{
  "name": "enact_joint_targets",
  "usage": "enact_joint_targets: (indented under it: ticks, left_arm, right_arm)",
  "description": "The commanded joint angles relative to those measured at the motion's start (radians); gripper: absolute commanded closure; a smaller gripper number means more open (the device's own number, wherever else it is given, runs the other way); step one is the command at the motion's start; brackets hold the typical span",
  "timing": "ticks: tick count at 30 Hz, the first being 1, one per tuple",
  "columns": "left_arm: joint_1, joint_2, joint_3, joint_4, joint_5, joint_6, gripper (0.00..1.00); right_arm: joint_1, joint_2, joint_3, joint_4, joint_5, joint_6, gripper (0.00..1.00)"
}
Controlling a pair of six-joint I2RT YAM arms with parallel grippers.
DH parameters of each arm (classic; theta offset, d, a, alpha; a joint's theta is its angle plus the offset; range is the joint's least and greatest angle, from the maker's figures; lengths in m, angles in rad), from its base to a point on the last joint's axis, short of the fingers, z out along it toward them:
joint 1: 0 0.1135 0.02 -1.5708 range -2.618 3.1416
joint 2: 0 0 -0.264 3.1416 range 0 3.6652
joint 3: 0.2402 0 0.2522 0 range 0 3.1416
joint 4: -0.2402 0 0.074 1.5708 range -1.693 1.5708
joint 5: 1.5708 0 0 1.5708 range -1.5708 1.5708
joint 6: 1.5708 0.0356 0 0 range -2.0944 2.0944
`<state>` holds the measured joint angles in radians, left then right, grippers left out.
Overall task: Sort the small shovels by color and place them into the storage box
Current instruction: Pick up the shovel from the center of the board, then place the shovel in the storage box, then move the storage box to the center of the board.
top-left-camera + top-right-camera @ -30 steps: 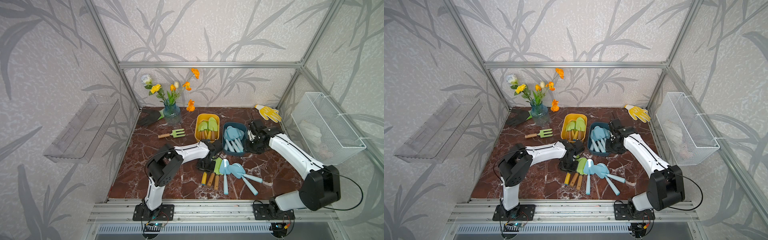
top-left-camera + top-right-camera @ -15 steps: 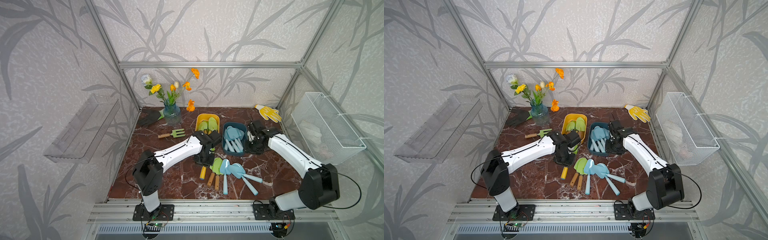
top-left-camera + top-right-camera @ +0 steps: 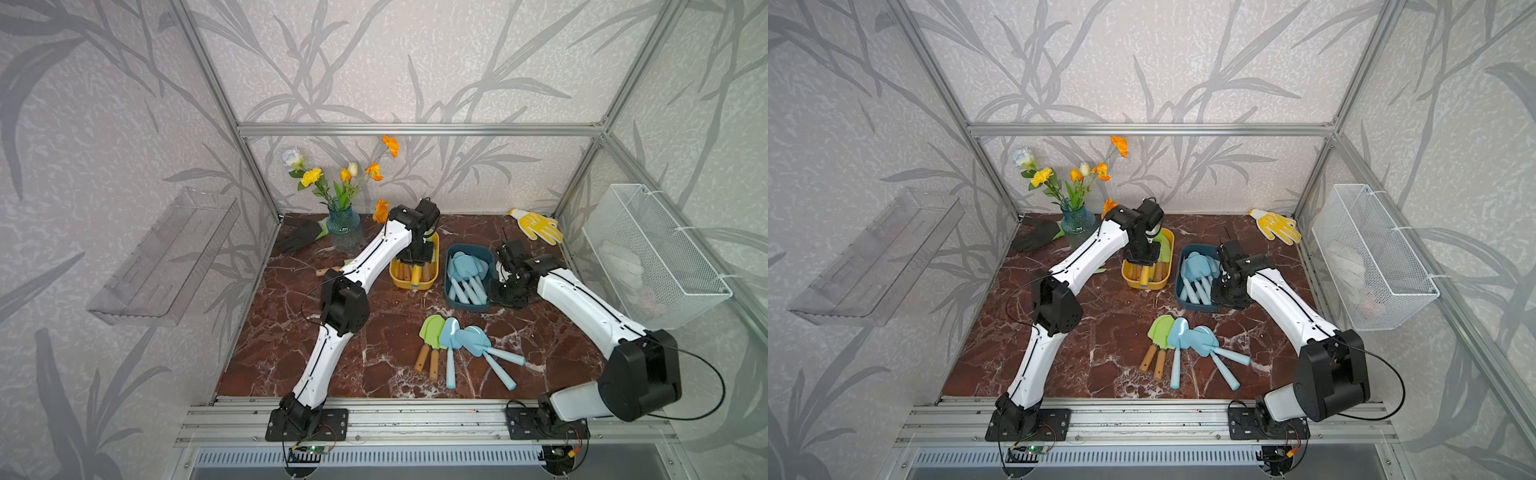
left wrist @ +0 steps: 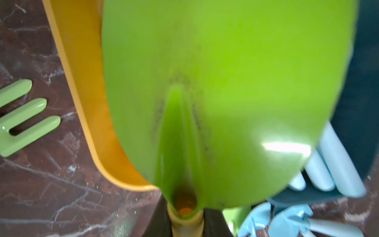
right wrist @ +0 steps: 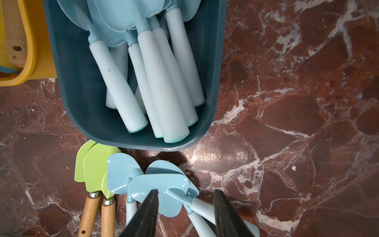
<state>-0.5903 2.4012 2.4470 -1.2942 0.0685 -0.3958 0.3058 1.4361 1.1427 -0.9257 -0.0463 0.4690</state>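
— Left gripper [image 3: 417, 262] first. What do we see?
— We see it shut tight on a green shovel [image 4: 225, 82]. It pinches the yellow handle just below the blade. It hangs over the yellow box [image 3: 413, 284], which sits at 12 o'clock on the table [image 3: 374, 353] in both top views. The handle end points to 6 o'clock.
— Is that shovel down in the box?
— We cannot tell if it touches the ones inside. Brown handles lie in the box under it.
— And the right gripper [image 5: 186, 190]?
— Its two black fingers [image 5: 145, 215] stand partly apart. We see nothing pinched between them. It hangs low at 3 o'clock of the blue box [image 3: 467, 308], just beside it.
— Where is the blue box?
— At 3 o'clock of the yellow box, just beside it. Blue shovels [image 5: 155, 82] lie in it, blades to 12 o'clock and handles to 6.
— Are any shovels out on the table?
— Yes. At 6 o'clock of the blue box we see two green shovels [image 3: 432, 332] with brown wooden handles and three blue shovels [image 3: 471, 338]. Their blades overlap.
— Anything else?
— A green fork [image 4: 22, 117] lies beside the yellow box. A vase of flowers [image 3: 344, 232] stands at 11 o'clock, and a yellow glove [image 3: 538, 226] lies at 1 o'clock.
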Motion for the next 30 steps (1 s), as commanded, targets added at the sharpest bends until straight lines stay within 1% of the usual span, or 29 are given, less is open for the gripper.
enact_joint_targets:
  ticks: [1,3,7,11,14,17,20,22,25,30]
  left_arm:
    - [0.028,0.027,0.078,-0.018,-0.029,0.002,1.0]
    - [0.045,0.05,0.105,0.003,-0.032,-0.017,1.0]
    - [0.064,0.066,0.09,0.076,0.008,-0.022,1.0]
    - [0.07,0.093,0.112,0.11,0.021,-0.029,1.0]
    - [0.076,0.106,0.106,0.147,0.018,-0.039,1.0]
    - [0.074,0.119,0.089,0.176,0.047,-0.052,1.0]
    - [0.068,0.128,0.063,0.168,0.066,-0.054,1.0]
    - [0.063,0.125,0.035,0.154,0.067,-0.05,1.0]
    - [0.056,0.099,-0.054,0.154,0.051,-0.045,1.0]
    - [0.022,0.019,-0.254,0.209,0.034,-0.042,1.0]
  right_arm:
    - [0.003,-0.056,-0.029,-0.045,0.028,0.02,0.54]
    - [0.003,-0.07,-0.043,-0.05,0.031,0.023,0.54]
    - [0.003,-0.087,-0.065,-0.063,0.032,0.032,0.54]
    - [0.003,-0.105,-0.083,-0.07,0.037,0.045,0.55]
    - [0.003,-0.115,-0.094,-0.074,0.037,0.049,0.55]
    - [0.003,-0.117,-0.097,-0.081,0.038,0.051,0.55]
    - [0.003,-0.121,-0.098,-0.086,0.039,0.053,0.55]
    - [0.003,-0.126,-0.098,-0.084,0.041,0.053,0.55]
    - [0.003,-0.131,-0.1,-0.083,0.043,0.054,0.55]
    - [0.003,-0.134,-0.113,-0.072,0.041,0.056,0.55]
